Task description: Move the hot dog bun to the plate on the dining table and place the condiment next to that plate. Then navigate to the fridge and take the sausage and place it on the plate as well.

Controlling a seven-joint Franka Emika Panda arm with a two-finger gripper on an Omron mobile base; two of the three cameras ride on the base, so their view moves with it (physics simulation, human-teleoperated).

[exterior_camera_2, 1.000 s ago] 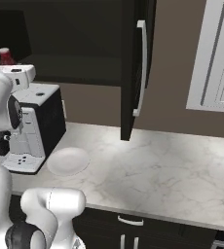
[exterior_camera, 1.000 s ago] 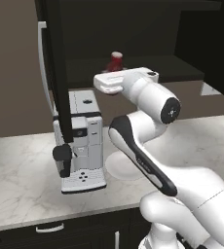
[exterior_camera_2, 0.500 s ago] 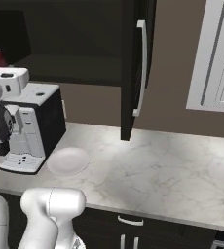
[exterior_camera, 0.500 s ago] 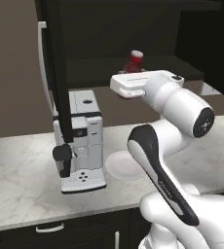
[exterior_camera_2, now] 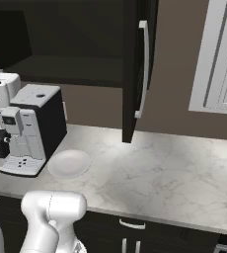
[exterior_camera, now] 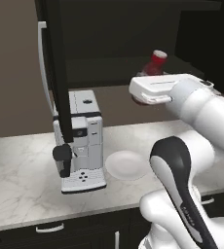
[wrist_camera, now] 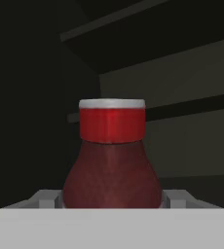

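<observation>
The condiment [wrist_camera: 112, 160], a red bottle with a red cap, stands upright between my two fingertips [wrist_camera: 46, 197], which press its lower sides. My gripper [wrist_camera: 112, 198] is shut on it. In the left base view the condiment [exterior_camera: 154, 63] is held high in the air above the counter, in front of a dark open cabinet, its cap sticking up behind my white hand. The gripper [exterior_camera: 144, 93] is mostly hidden by the hand there. The hot dog bun, the brown-rimmed plate, the dining table, the fridge and the sausage are out of view.
A coffee machine [exterior_camera: 80, 141] stands on the marble kitchen counter [exterior_camera_2: 174, 173], with a plain white plate [exterior_camera: 127, 164] beside it. A black cabinet door [exterior_camera_2: 136, 69] with a grey handle hangs open over the counter. A pale window frame [exterior_camera_2: 219, 54] is at the right.
The arm has swung to the right in the left base view with the condiment held in the gripper; in the right base view the hand has slid to the left edge.
</observation>
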